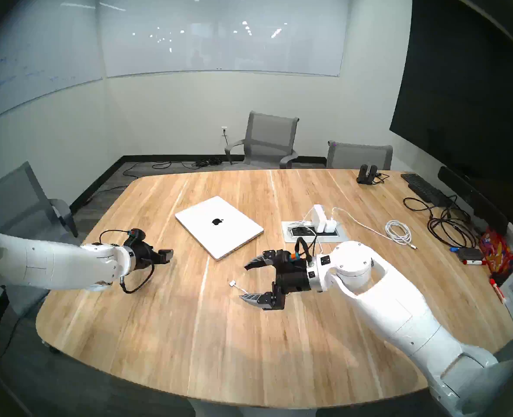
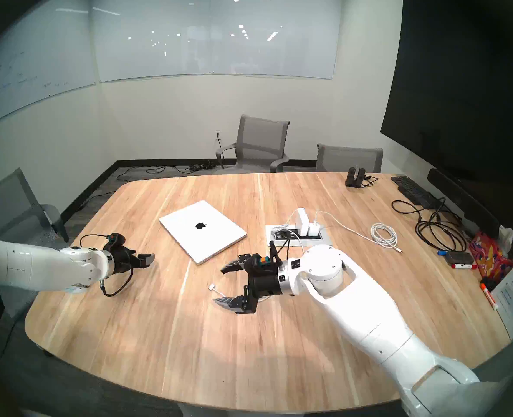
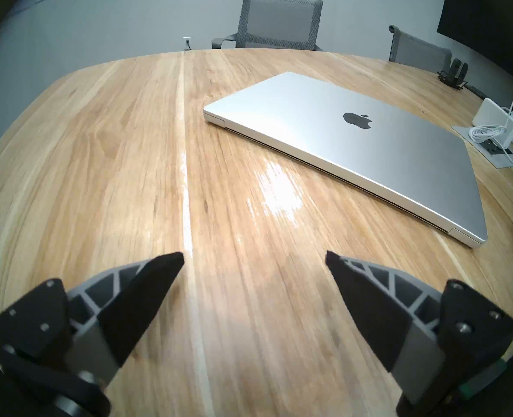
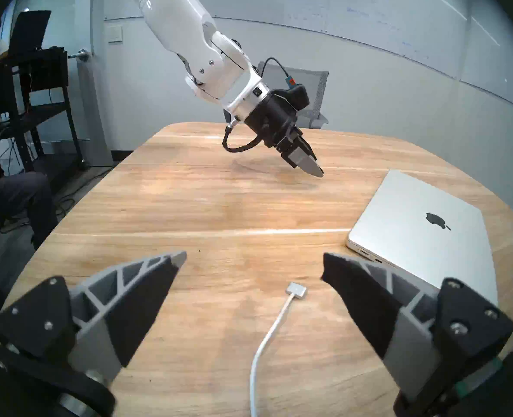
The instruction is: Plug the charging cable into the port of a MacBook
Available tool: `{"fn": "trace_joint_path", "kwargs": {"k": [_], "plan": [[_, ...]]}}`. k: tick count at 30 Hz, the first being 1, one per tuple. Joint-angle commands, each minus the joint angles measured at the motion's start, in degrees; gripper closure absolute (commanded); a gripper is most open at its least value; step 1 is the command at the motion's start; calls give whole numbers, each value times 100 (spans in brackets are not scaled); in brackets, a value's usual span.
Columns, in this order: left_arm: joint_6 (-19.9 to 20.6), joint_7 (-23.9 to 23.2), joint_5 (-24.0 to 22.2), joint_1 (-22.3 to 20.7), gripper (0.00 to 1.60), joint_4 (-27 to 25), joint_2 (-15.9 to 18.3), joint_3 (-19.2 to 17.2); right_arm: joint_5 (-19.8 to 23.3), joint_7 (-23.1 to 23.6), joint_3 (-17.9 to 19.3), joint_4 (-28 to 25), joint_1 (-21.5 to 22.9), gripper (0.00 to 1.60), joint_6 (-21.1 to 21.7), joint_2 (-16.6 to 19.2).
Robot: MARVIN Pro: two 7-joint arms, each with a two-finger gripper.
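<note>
The closed silver MacBook (image 1: 219, 226) (image 2: 202, 231) (image 3: 354, 154) lies mid-table with its logo up. Its near side edge with ports (image 4: 366, 254) faces my right gripper. The charging cable ends in a flat white-silver connector (image 1: 232, 283) (image 2: 211, 286) (image 4: 296, 292) lying on the wood, and its cord (image 4: 267, 338) runs back under my right wrist. My right gripper (image 1: 244, 282) (image 4: 254, 255) hovers open just behind the connector, one finger on each side, touching nothing. My left gripper (image 1: 168, 255) (image 3: 254, 254) is open and empty, to the left of the laptop. The power brick (image 1: 320, 216) stands at the outlet.
A recessed outlet box (image 1: 312, 231) sits right of the laptop. Further right lie a coiled white cord (image 1: 398, 231), tangled black cords (image 1: 448, 223), a black keyboard (image 1: 423, 187), markers and a bright bag (image 1: 499, 251). Grey chairs (image 1: 267, 139) stand behind the table.
</note>
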Motion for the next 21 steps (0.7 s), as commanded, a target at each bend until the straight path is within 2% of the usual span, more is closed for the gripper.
{"fn": "trace_joint_path", "kwargs": {"k": [1,11,21], "plan": [[-18,-2,3,-79,0,-1,-4,-57,11,123,-15,125,214,0,-15,-64],[-18,-3,3,-79,0,-1,-5,-56,-46,238,-92,495,392,0,-95,-228],[-18,-3,2,-78,0,0,-6,-55,-225,279,-289,1161,785,0,-146,-531]]}}
